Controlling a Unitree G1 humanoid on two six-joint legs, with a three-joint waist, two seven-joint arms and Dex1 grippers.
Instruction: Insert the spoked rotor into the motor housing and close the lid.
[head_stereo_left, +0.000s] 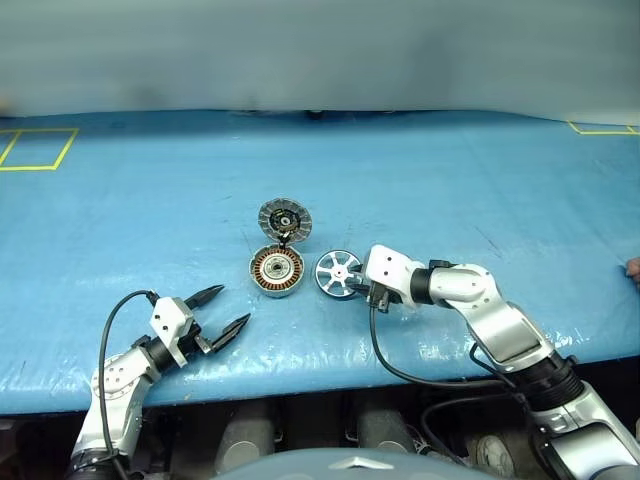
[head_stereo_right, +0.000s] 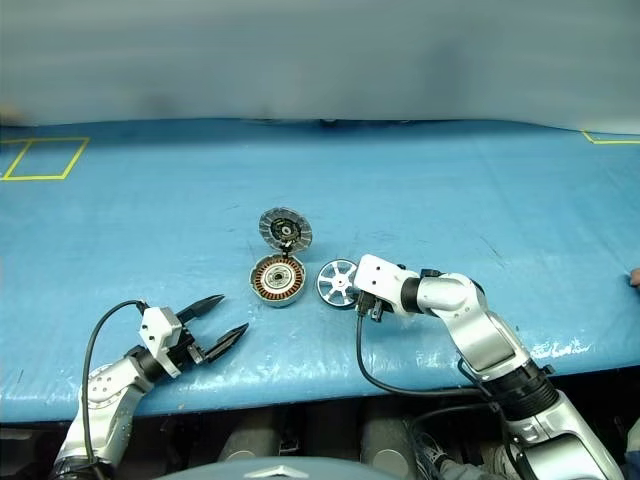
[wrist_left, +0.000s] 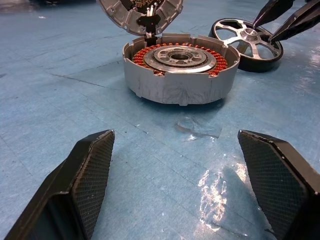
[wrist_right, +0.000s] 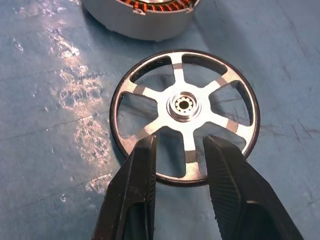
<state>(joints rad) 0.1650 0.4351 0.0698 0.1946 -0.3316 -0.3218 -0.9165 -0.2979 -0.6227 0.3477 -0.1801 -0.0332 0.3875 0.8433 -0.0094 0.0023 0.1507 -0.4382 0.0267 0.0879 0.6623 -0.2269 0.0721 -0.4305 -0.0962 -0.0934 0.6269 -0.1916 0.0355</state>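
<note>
The left end effector (head_stereo_left: 224, 307) is held released near the front edge of the blue worktop (head_stereo_left: 120, 220), its fingers (wrist_left: 85, 175) spread wide and aimed at the housing (head_stereo_left: 276, 272), well short of it. The right end effector (wrist_right: 180, 150) is poised over the near rim of the rotor (wrist_right: 185, 112), partly released, with a gap between its fingers and nothing grasped. The rotor is tilted on the worktop just right of the housing. The lid (head_stereo_left: 285, 218) is swung back beyond the housing, joined at its far edge, fins shown.
</note>
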